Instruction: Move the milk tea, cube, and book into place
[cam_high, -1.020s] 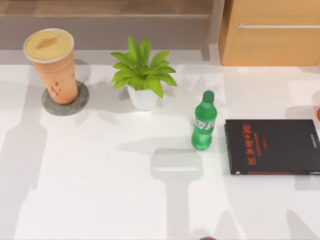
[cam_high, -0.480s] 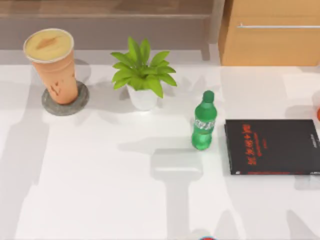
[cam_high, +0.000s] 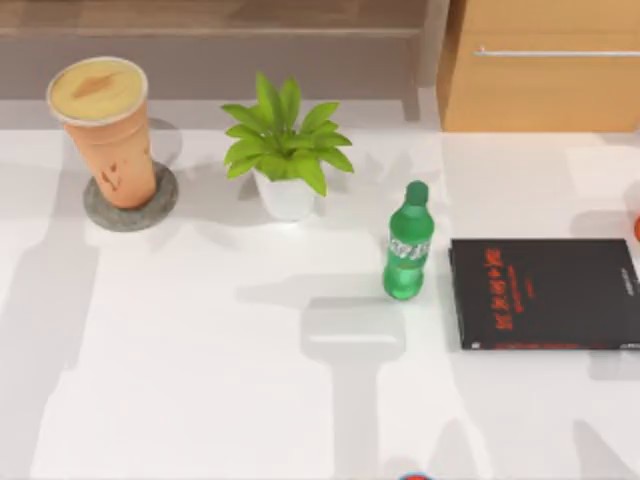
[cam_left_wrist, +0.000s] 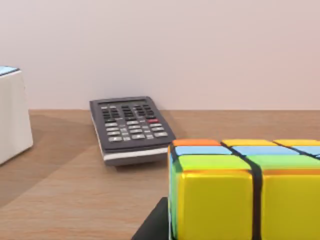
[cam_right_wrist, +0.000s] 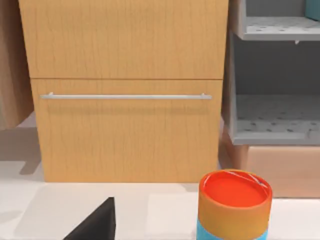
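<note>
The milk tea (cam_high: 105, 130) is a tall orange-tan cup with a creamy top. It stands upright on a round grey coaster (cam_high: 131, 200) at the table's far left. In the left wrist view the cube (cam_left_wrist: 245, 195) sits very close on a wooden surface, with yellow, blue, green and orange squares in a black frame. A white block with a light-blue top stands at that view's edge on the same wood.
A potted green plant (cam_high: 285, 150) stands mid-back, with a green bottle (cam_high: 407, 255) to its right. A thin black book with red lettering (cam_high: 545, 293) lies at the right. A grey calculator (cam_left_wrist: 131, 129) lies behind the cube. A wooden drawer cabinet (cam_right_wrist: 125, 90), a grey shelf (cam_right_wrist: 275, 80) and an orange-topped can (cam_right_wrist: 234, 205) stand nearby.
</note>
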